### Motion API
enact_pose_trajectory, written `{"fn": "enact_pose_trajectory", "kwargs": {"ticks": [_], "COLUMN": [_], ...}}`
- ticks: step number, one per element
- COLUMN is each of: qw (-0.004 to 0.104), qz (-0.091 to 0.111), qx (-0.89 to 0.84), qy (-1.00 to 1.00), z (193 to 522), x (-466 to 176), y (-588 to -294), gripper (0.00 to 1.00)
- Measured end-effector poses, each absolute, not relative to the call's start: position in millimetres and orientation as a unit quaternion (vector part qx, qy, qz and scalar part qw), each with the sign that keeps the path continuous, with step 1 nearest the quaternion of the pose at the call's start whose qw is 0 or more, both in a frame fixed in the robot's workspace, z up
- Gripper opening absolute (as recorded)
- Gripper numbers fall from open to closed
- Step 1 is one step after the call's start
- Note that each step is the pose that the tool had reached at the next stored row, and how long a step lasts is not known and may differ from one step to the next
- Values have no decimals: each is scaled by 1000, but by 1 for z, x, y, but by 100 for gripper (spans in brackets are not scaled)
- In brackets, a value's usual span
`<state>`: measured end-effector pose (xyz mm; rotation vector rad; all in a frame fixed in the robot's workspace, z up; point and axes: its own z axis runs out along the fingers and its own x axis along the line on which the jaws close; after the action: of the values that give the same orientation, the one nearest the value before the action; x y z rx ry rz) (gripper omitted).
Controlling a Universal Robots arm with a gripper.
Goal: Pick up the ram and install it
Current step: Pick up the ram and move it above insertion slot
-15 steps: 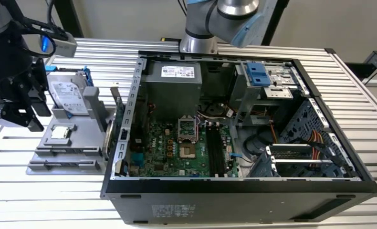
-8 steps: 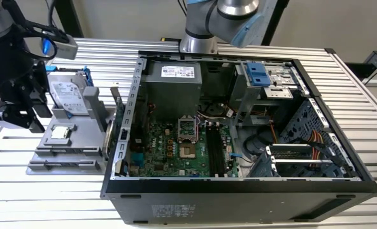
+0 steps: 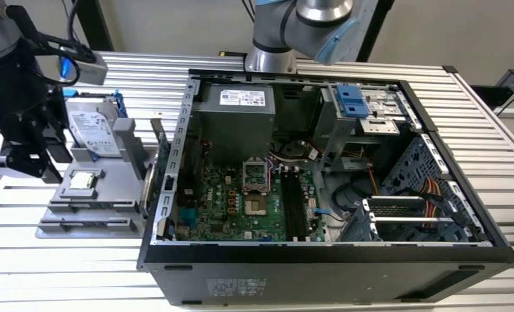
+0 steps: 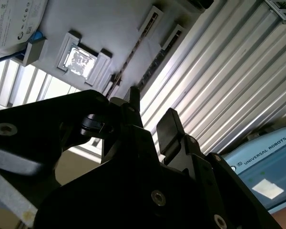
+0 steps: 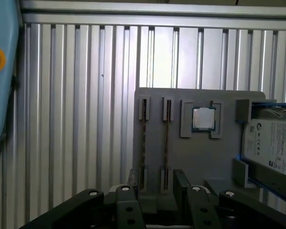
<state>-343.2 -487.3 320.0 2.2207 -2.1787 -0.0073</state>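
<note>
Two ram sticks stand on edge in slots of a grey fixture (image 5: 219, 162): one ram stick (image 5: 144, 143) and a second (image 5: 167, 143) beside it. In the second wrist view they are thin dark lines (image 4: 133, 55). My gripper (image 5: 157, 183) hangs above the near end of those slots, open, with nothing between its fingers (image 5: 181, 180). The same open gripper (image 4: 151, 114) shows in the second wrist view. In the exterior view the gripper (image 3: 31, 159) sits over the fixture (image 3: 83, 201) at that view's left, beside the open computer case (image 3: 326, 253). Long black memory slots (image 3: 292, 203) lie on the motherboard.
On the same fixture lie a square silver processor (image 5: 203, 118) and a hard drive (image 5: 271, 148) in a blue frame. The case holds a power supply (image 3: 239, 117), cables (image 3: 413, 195) and a blue drive latch (image 3: 350, 101). Ribbed aluminium tabletop (image 5: 86, 95) surrounds everything.
</note>
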Motion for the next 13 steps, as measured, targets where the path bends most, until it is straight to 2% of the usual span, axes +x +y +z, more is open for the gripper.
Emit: {"fn": "enact_pose_trajectory", "kwargs": {"ticks": [9, 13], "qw": [15, 11], "qz": [-1, -4], "qx": [714, 712], "qy": [-700, -702], "z": [314, 312], "x": [-343, -343], "y": [-487, -488], "gripper": [100, 100]}}
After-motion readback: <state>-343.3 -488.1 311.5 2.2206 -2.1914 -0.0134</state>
